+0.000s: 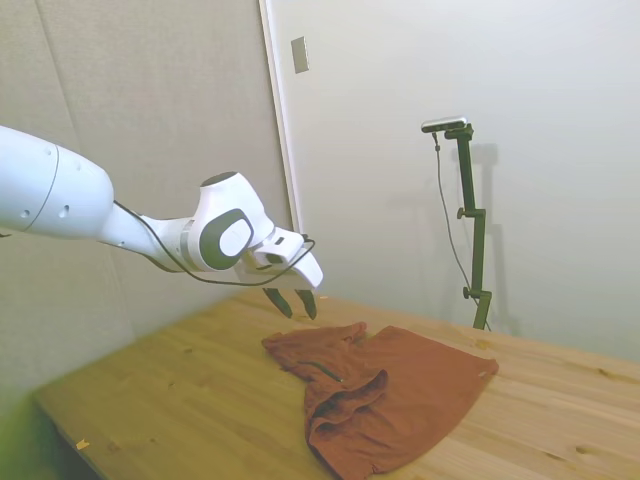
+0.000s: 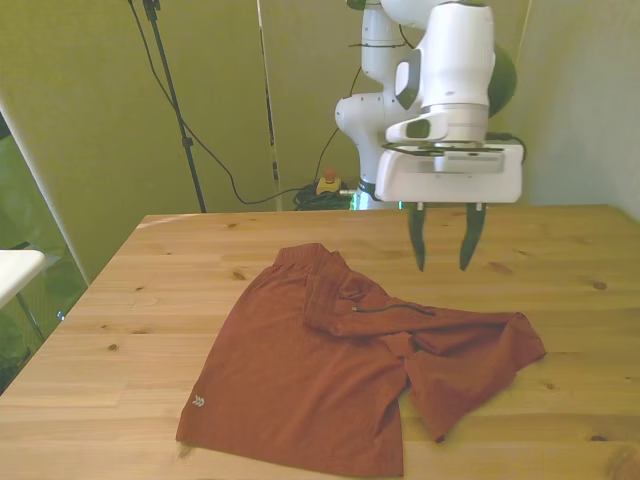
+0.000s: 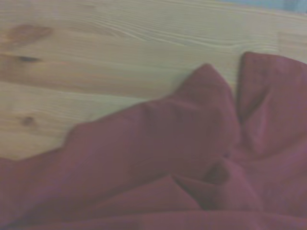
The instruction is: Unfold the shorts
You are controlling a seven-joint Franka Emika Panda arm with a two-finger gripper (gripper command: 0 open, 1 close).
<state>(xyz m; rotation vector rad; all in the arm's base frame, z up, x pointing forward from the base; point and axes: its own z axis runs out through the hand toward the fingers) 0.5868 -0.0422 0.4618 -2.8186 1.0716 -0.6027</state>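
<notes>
Soft rust-red shorts [image 2: 300, 380] lying rumpled on knotty wooden tabletop [image 2: 150, 290], one side folded over, dark pocket line visible. End effector [image 2: 440, 268] above shorts, dark tapered fingers spread, holding nothing.

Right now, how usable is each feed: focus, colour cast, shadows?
Side view: sharp, neutral light, soft shadow of the stand on the wall; shorts and open gripper are clear. Front view: sharp but with a yellow-green cast on the walls; shorts and gripper well lit. Wrist view: soft focus, the shorts look darker, fabric folds blurred, wood grain of the table smeared.
</notes>
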